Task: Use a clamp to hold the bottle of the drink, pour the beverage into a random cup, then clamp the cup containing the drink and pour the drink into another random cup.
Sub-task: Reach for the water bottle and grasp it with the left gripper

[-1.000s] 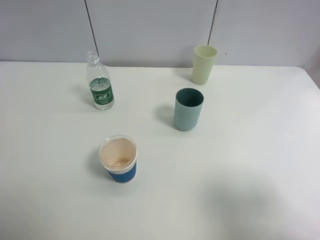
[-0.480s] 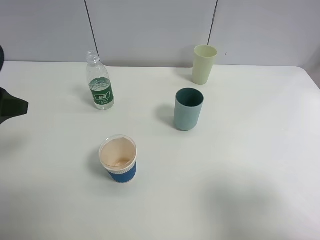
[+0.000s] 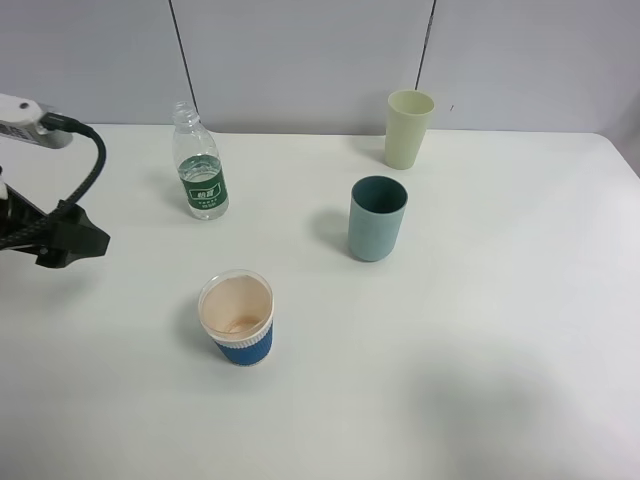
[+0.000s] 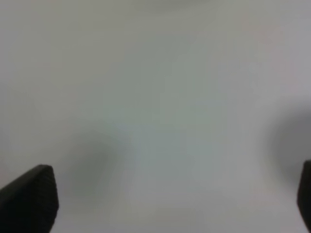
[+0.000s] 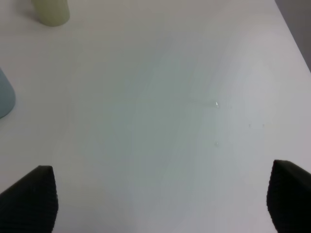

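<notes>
A clear plastic bottle (image 3: 200,165) with a green label and no cap stands upright at the back left of the white table. A blue paper cup (image 3: 238,318) stands in front of it, a teal cup (image 3: 377,218) in the middle, and a pale green cup (image 3: 408,128) at the back. My left gripper (image 3: 92,242) hovers left of the bottle and apart from it. In the left wrist view (image 4: 167,204) it is open, with only bare table between its jaws. My right gripper (image 5: 160,199) is open and empty. It is out of the exterior view.
The right wrist view shows the pale green cup (image 5: 51,10), a sliver of the teal cup (image 5: 5,99) and the table's right edge (image 5: 294,36). A grey wall (image 3: 300,50) runs behind the table. A black cable (image 3: 95,155) loops over my left arm.
My left arm has come in from the left edge of the exterior view and moved right, toward the bottle's side. The bottle and the cups have not moved.
</notes>
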